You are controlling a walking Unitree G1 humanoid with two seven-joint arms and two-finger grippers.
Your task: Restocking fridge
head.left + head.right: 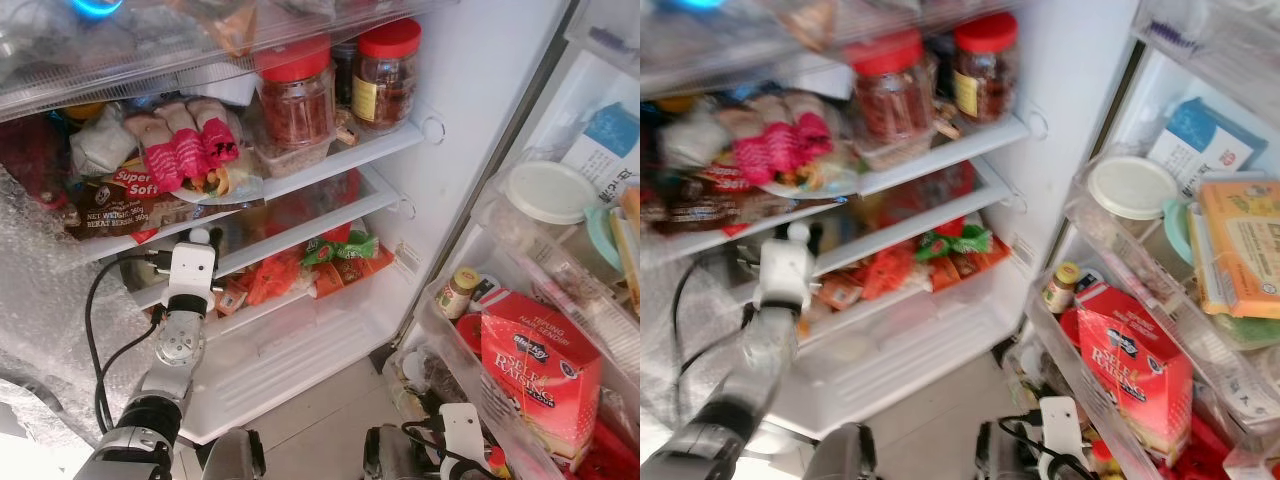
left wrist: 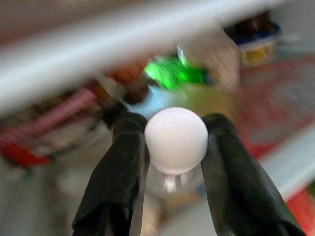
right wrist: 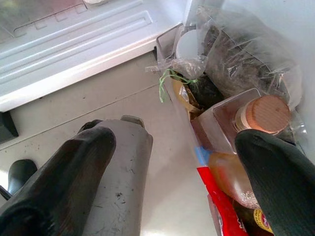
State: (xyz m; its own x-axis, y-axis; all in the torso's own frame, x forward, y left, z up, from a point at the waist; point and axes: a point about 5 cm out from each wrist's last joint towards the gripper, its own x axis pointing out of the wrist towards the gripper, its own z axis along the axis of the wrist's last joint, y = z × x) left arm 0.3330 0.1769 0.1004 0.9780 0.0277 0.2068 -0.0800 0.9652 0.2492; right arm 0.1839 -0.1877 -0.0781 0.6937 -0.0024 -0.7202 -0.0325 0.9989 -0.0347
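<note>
Presently, entries by label:

Left gripper [image 2: 174,147]: raised in front of the middle fridge shelves; its two black fingers [image 2: 115,182] are closed against the sides of a small white ball-shaped cap [image 2: 176,140], pinching it between them. What hangs under the cap is blurred in the left wrist view.
White cap, head view: sits at the tip of the left arm [image 1: 183,330], level with the shelf edge [image 1: 300,245], to the left of the orange and green snack packets [image 1: 335,262].
Right gripper [image 3: 162,177]: low, beside the bottom door bin; fingers spread wide, nothing between them. One finger lies over a grey robot part, the other near a bottle with a tan cap [image 3: 267,114].
Upper shelf [image 1: 330,165]: two red-lidded jars [image 1: 297,100], pink-wrapped packs [image 1: 185,150], a brown bread bag [image 1: 120,205].
In the way: packed packets behind the cap; shelf lip directly above it in the left wrist view.
Door bins [image 1: 520,300]: red self-raising flour box [image 1: 540,370], small yellow-capped jar [image 1: 458,292], white round lid [image 1: 550,190], orange carton [image 1: 1240,245].
Bottom door bin: clear bags of dark contents [image 3: 246,64] tied with green string.
Fridge floor: white ribbed drawer cover [image 1: 300,365], bare.
Left side: bubble wrap [image 1: 40,300]; black cable [image 1: 100,340] looping along the left arm.
</note>
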